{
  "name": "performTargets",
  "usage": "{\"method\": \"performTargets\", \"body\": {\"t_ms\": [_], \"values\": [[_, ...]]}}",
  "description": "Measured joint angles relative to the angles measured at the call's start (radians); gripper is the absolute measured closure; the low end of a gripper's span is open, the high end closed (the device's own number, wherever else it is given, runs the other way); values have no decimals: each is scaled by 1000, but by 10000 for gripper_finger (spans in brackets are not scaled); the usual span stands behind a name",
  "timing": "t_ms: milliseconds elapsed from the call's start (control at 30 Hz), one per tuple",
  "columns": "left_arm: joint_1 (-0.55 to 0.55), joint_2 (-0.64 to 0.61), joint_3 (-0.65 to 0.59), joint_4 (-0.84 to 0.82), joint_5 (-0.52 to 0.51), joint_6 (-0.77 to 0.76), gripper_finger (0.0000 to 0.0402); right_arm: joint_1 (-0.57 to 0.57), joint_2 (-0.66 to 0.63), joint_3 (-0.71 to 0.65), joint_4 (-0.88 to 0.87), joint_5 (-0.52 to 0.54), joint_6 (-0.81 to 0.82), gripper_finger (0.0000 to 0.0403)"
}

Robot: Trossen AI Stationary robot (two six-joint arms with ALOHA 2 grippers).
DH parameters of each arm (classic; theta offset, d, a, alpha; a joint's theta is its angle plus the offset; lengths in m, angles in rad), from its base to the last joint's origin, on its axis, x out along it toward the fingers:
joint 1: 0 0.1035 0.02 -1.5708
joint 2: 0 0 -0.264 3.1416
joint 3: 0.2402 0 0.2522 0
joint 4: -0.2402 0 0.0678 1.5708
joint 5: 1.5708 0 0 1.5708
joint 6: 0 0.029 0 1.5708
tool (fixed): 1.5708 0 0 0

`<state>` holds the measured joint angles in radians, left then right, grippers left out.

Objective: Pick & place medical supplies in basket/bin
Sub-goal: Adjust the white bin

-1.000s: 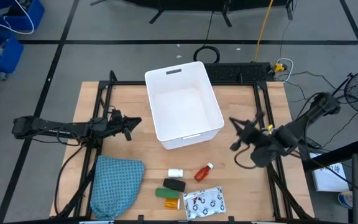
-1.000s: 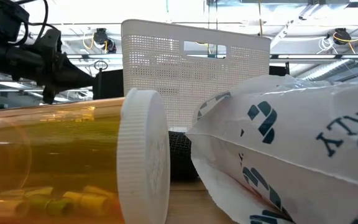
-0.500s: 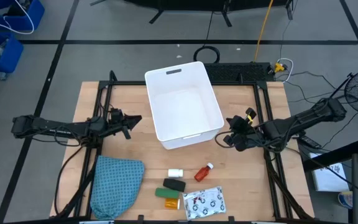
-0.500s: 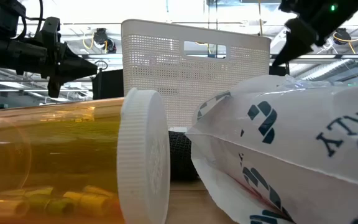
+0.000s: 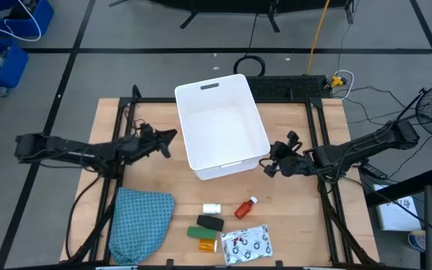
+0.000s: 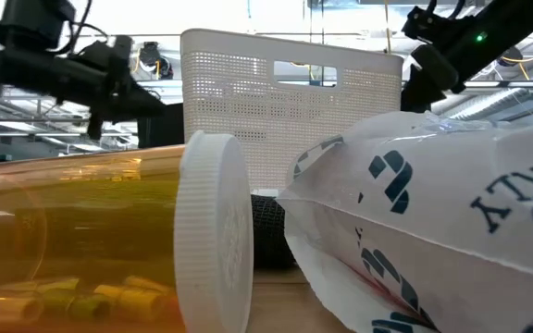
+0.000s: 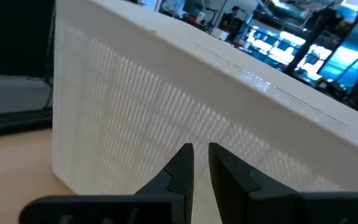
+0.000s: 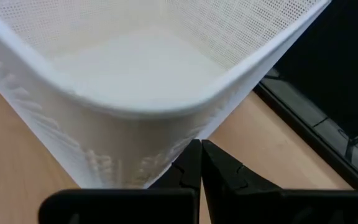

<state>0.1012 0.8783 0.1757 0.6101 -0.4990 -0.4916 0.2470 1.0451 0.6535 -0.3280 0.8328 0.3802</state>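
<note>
The white bin [image 5: 220,124] stands mid-table; in the low view the bin [image 6: 290,102] rises behind the supplies. Near the table's near edge lie the white roll [image 5: 211,208], red bottle [image 5: 245,208], black oblong [image 5: 210,222], green block [image 5: 199,232], orange vial [image 5: 210,244] and patterned packet [image 5: 246,244]. The low view shows the vial [image 6: 72,240] and packet [image 6: 433,222] close up. My left gripper [image 5: 171,137], part open, hovers just left of the bin's left wall [image 7: 166,112]. My right gripper [image 5: 268,166], shut, hovers by the bin's near right corner [image 8: 166,118].
A teal-blue textured cloth [image 5: 141,223] lies at the near left of the table, beside the supplies. Bare wood shows between the bin and the supplies and on both sides of the bin. Black frame rails [image 5: 122,135] run along the table's left and right edges.
My right arm has come down and moved a little left, bringing its gripper to the bin's near right corner. My left gripper has moved right and a little toward the far edge, closer to the bin's left wall. The supplies and the bin have stayed put.
</note>
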Motion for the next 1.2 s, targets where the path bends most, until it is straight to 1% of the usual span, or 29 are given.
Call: {"method": "performTargets", "body": {"t_ms": [200,367,400,467,633,700,800,867,967,1067,1200], "values": [[35,123,95,-38,6,26,350,3,-13,-7,-31,2,-3,403],[46,179,113,-32,25,22,350,2,-41,-7,-118,39,4,403],[48,185,113,-32,27,21,350,1,-48,-7,-129,55,10,403],[54,194,113,-32,28,18,350,-4,-53,-7,-125,53,5,403],[84,198,113,-31,30,17,350,-31,-23,-7,-36,-81,-70,403],[94,198,113,-32,30,15,350,-33,2,-7,-9,-118,-87,403],[118,198,113,-32,49,15,350,-32,45,-7,48,-138,-108,403],[137,198,113,-32,65,15,350,-32,76,-7,86,-174,-112,403],[172,197,113,-32,108,15,350,-31,128,-7,148,-207,-121,403],[206,201,113,-32,145,15,350,-31,177,-7,208,-209,-138,403],[237,234,113,-29,208,-8,350,-31,215,-7,243,-207,-158,403]]}}
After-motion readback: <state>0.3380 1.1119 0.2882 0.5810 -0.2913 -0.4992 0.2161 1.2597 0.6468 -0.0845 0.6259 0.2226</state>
